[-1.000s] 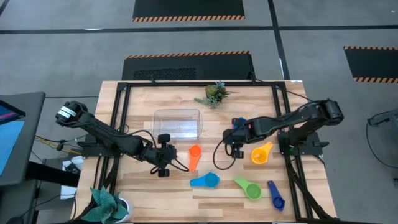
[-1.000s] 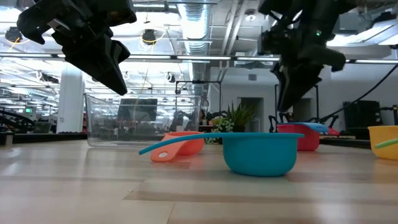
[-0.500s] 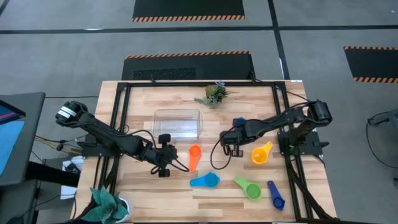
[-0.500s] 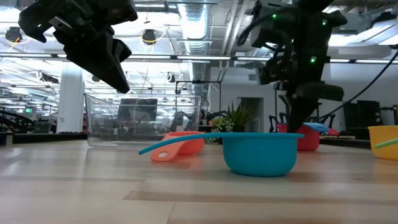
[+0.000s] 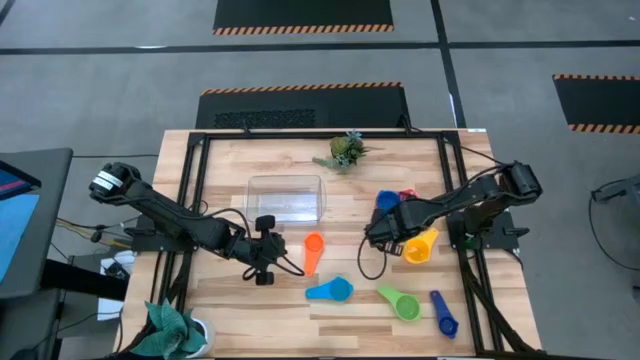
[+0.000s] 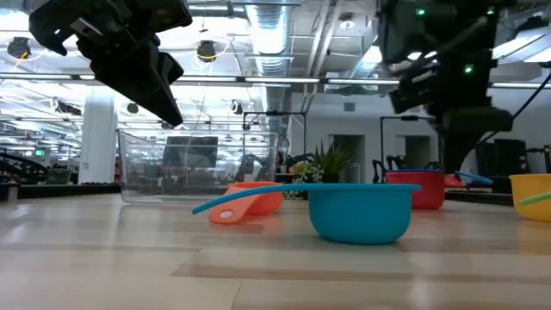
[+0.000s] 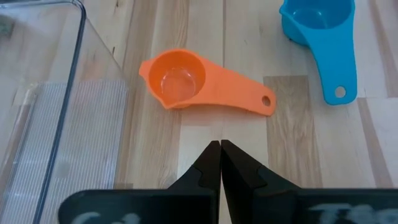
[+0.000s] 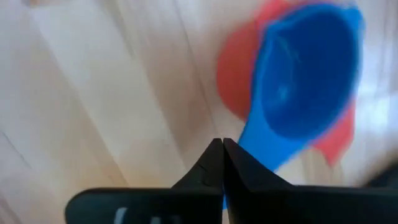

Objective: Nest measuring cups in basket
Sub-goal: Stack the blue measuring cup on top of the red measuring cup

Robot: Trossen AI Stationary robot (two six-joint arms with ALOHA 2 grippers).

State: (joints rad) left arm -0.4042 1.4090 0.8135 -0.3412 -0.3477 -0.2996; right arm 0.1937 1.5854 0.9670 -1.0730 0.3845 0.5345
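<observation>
The clear basket (image 5: pixel 287 198) (image 6: pixel 202 164) stands on the table left of centre. A blue cup (image 5: pixel 388 201) (image 8: pixel 305 68) sits inside the red cup (image 5: pixel 406 195) (image 6: pixel 416 189). On the table lie the orange cup (image 5: pixel 313 250) (image 7: pixel 174 79), light-blue cup (image 5: pixel 331 290) (image 6: pixel 357 211), yellow cup (image 5: pixel 420 245), green cup (image 5: pixel 401 302) and dark-blue cup (image 5: pixel 443 315). My left gripper (image 5: pixel 275 252) (image 7: pixel 221 144) is shut, above the table, near-side of the basket and left of the orange cup. My right gripper (image 5: pixel 372 238) (image 8: pixel 222 142) is shut, just near-side of the stacked cups. My right gripper's shut fingers (image 8: pixel 231 155) stand beside the free end of the blue cup's handle (image 8: pixel 261 140). Whether they touch it, I cannot tell. My left gripper touches nothing.
A small green plant sprig (image 5: pixel 346 150) lies at the far edge. A potted teal plant (image 5: pixel 172 328) sits at the near left corner. Bare wood lies between the basket, the orange cup and the stacked cups. Black frame rails (image 5: pixel 196 190) run along the table's sides.
My right arm has swung to the right, away from the red and blue cups, which now show uncovered with the blue one in the red one. My left arm has kept still.
</observation>
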